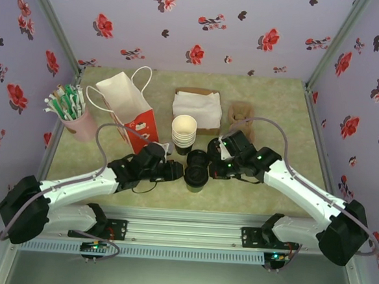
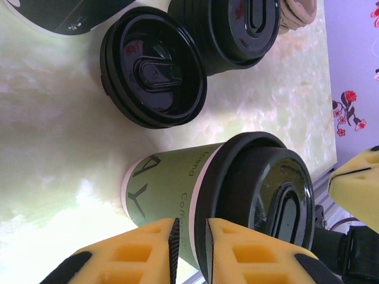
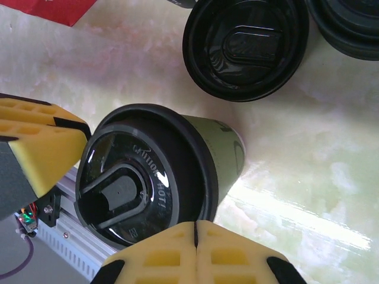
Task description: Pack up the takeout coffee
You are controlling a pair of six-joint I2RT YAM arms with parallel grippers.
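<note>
Centrally on the table (image 1: 277, 102), the lidded takeout coffee (image 1: 196, 177) stands just before the cup stack (image 1: 183, 134), between the left gripper (image 1: 174, 171) and right gripper (image 1: 215, 170), both nearly shut.

cup: 1 takeout coffee cup (image 1: 196, 179), small, paper, with an olive-green outer wall printed with dark lettering
cup base: pale cream band around the foot, seen at the wrist views' tabletop end (image 2: 131, 190)
lid: 1 round black plastic lid (image 3: 142, 183), glossy, with raised lettering and an oblong sip tab
lid state: seated on the rim, covering the mouth all the way round
pose: upright on the worktop, base down, lid up
place: near the worktop's front edge, about midway between its left and right edges
neighbours: loose black lids lie just behind it, apart from it
</note>
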